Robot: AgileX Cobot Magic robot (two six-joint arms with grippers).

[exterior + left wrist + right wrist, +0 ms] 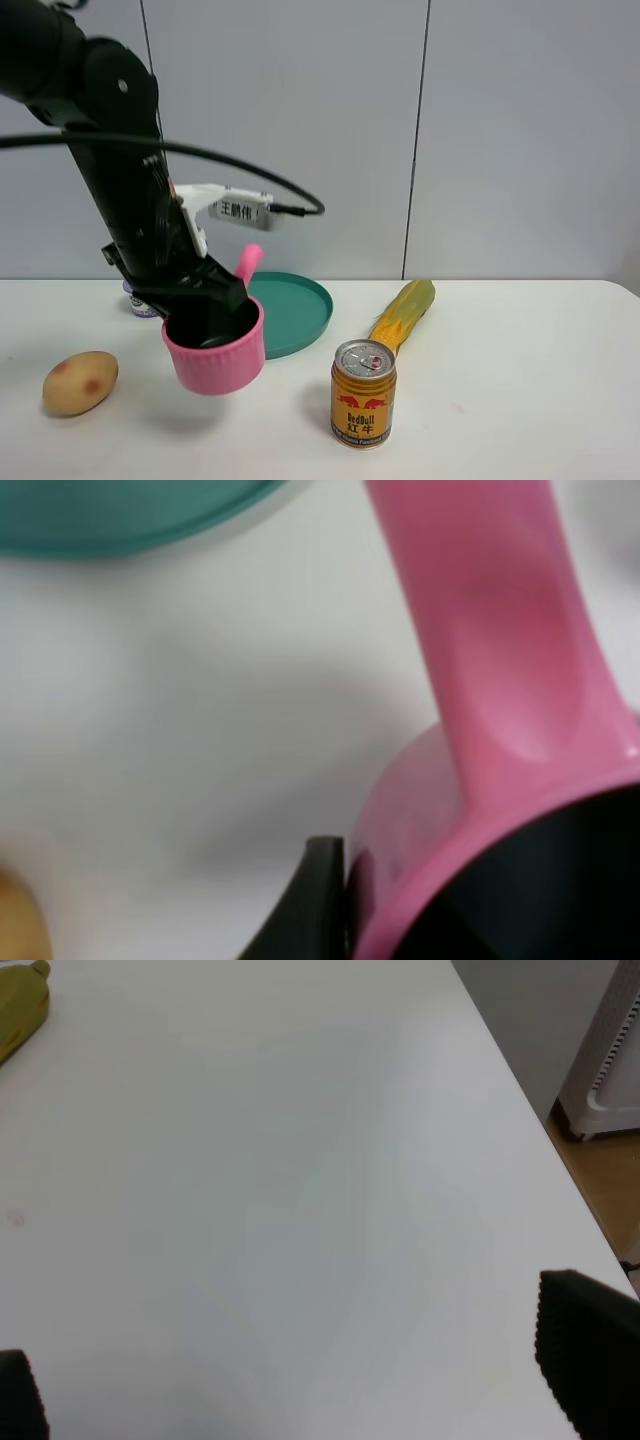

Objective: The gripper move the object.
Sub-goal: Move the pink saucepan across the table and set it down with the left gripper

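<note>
The pink saucepan (pixel 215 358) hangs tilted in the air over the left part of the white table, its dark inside facing up and its handle (pixel 247 265) pointing back toward the teal plate (pixel 296 312). My left gripper (pixel 212 308) is shut on the pan's rim, with the black arm above it. In the left wrist view the pan's handle and rim (pixel 500 680) take up the right side of the frame, with one black finger (pixel 315 905) against the outside wall. My right gripper (pixel 300 1390) is open and empty over bare table; it is out of the exterior view.
A potato (pixel 80 382) lies at the front left. A gold Red Bull can (pixel 363 392) stands right of the pan. A corn cob (pixel 405 312) lies behind the can. A small container (pixel 138 303) sits behind the arm. The table's right edge (pixel 540 1130) is near my right gripper.
</note>
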